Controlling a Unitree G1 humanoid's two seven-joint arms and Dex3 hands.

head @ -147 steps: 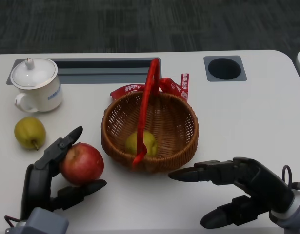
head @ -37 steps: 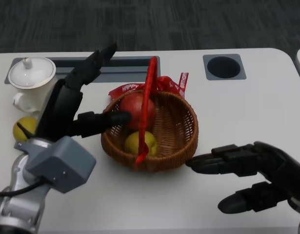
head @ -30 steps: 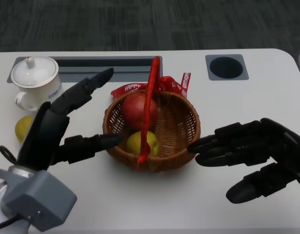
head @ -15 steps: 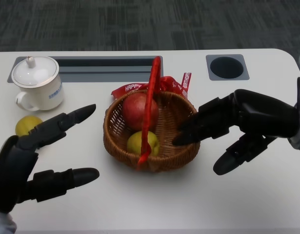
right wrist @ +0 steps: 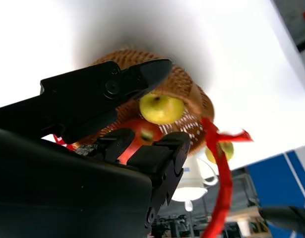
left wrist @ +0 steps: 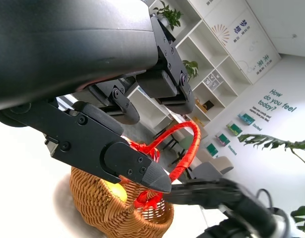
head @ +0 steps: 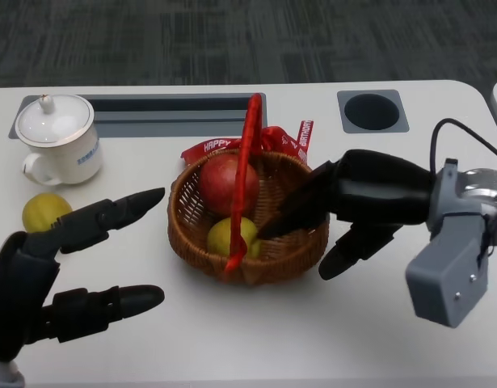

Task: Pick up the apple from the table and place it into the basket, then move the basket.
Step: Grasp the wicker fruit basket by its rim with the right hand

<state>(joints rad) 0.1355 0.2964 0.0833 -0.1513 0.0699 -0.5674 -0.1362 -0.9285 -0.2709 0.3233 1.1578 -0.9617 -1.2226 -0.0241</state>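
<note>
Office: wall shelving (left wrist: 212, 59), white desk (head: 232, 323), grey carpet (head: 232, 40).

A red apple (head: 224, 183) and a yellow-green pear (head: 229, 236) lie in the brown wicker basket (head: 301, 239); left of it stand a white lidded cup (head: 58, 139) and another yellow-green pear (head: 44, 212).

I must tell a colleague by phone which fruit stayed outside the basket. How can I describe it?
On the white table, look left of the wicker basket, just below the white lidded cup. There lies a yellow-green fruit, the only one directly on the table.
</note>
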